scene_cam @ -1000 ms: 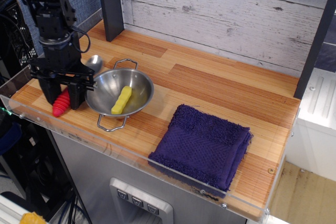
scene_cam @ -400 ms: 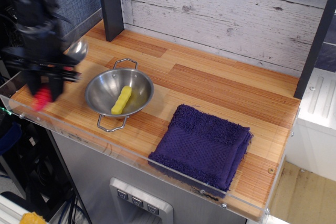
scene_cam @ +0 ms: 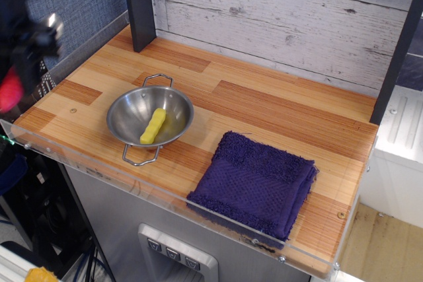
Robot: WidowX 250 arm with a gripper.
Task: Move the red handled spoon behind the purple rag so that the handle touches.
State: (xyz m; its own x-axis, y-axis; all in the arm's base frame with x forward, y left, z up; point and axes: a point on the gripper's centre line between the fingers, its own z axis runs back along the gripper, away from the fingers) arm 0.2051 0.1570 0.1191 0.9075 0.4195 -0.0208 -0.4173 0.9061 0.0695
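Note:
My gripper (scene_cam: 18,64) is a dark blur at the far left edge, lifted above the counter's left end. It is shut on the red handled spoon: the red handle (scene_cam: 8,90) hangs low at the frame edge and the shiny silver bowl (scene_cam: 51,27) points up and right. The purple rag (scene_cam: 254,183) lies folded at the front right of the wooden counter, far from the gripper. The fingers themselves are too blurred to make out.
A steel bowl with two wire handles (scene_cam: 125,107) sits at the front left and holds a yellow stick-shaped piece (scene_cam: 153,125). A dark post (scene_cam: 139,4) stands at the back left. A clear plastic lip (scene_cam: 132,183) runs along the counter's front edge.
The gripper has lifted the spoon off the counter beside the steel bowl and carried it up and to the left, to the frame's edge. The bowl and rag have not moved.

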